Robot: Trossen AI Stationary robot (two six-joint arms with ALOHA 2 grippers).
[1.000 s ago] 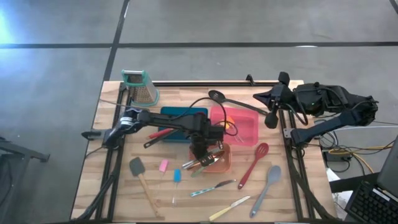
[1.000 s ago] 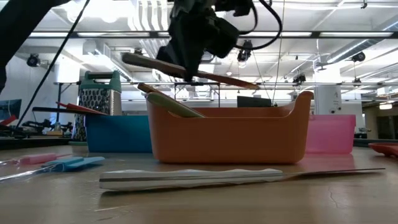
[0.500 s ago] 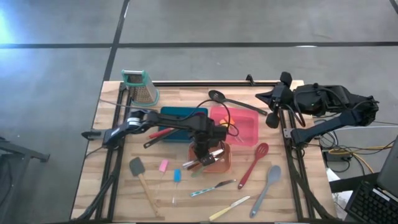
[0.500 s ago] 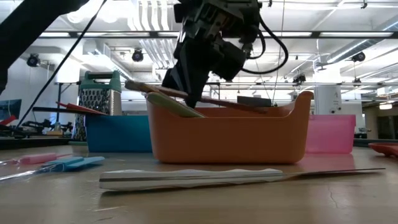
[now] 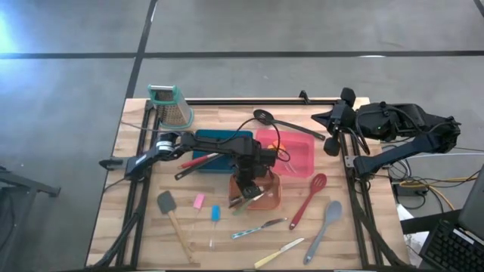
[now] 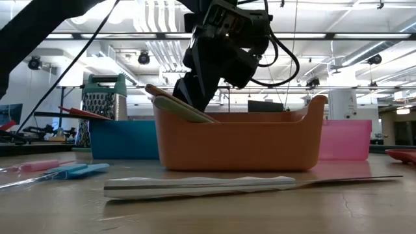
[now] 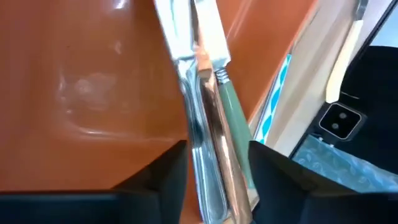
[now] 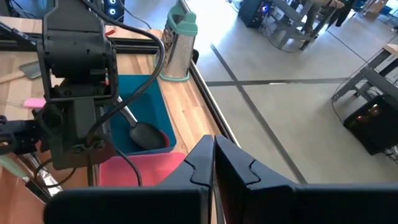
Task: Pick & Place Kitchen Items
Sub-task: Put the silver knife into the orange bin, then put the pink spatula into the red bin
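My left gripper (image 5: 246, 192) (image 6: 197, 101) hangs open over the orange tray (image 5: 275, 199) (image 6: 240, 140), fingers pointing steeply down into it. In the left wrist view my left gripper (image 7: 217, 171) straddles a copper-coloured knife (image 7: 214, 134), a silver knife (image 7: 186, 68) and a green-handled one (image 7: 239, 118), all lying tipped in the tray. Their handle ends (image 6: 170, 101) lean on the tray's left rim. My right gripper (image 5: 330, 142) (image 8: 214, 165) waits shut, high at the table's right edge.
A blue tray (image 5: 224, 139) and a pink tray (image 5: 300, 156) stand behind the orange one, a grater (image 5: 172, 106) at the far left. Loose on the wood lie a black ladle (image 5: 274, 121), red spoon (image 5: 308, 198), grey spoon (image 5: 325, 225), black spatula (image 5: 169, 210) and knives (image 5: 260, 227).
My left gripper has come down toward the orange tray with a silver knife it held level above the rim. The knife now lies tipped in the tray, one end down inside and the handle end on the left rim beside the green handle.
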